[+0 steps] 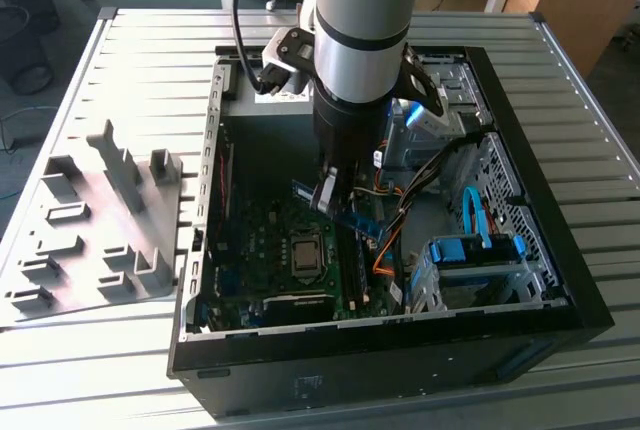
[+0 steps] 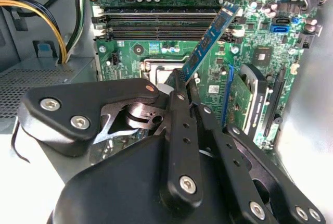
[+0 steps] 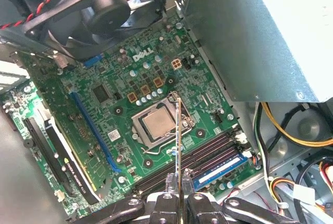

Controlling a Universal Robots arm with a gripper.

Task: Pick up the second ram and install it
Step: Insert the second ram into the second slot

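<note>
The ram (image 1: 358, 222) is held clamped between the fingers of the gripper (image 1: 328, 195), inside the open case (image 1: 400, 345) and above the board (image 3: 104, 78), clear of it. The fingers are closed on its flat faces, so that in the first wrist view the ram (image 3: 179, 140) is seen edge-on, running out from the gripper (image 3: 180, 193) over the CPU (image 3: 157, 124). In the second wrist view the ram (image 2: 208, 39) reaches out from the gripper (image 2: 180, 81), and its far end is seen in front of the slots (image 2: 156, 26).

The long axis is the point to be judged. In both wrist views it crosses the line of the slots (image 3: 203, 156) at an angle rather than lying along them, and in the exterior view it slopes down toward that view's right. The ram is therefore taken to be carried above the slots but neither turned into line with them nor seated. A blue-labelled stick (image 3: 221, 168) appears already seated in the outermost slot; the dark slots beside it look free.
</note>
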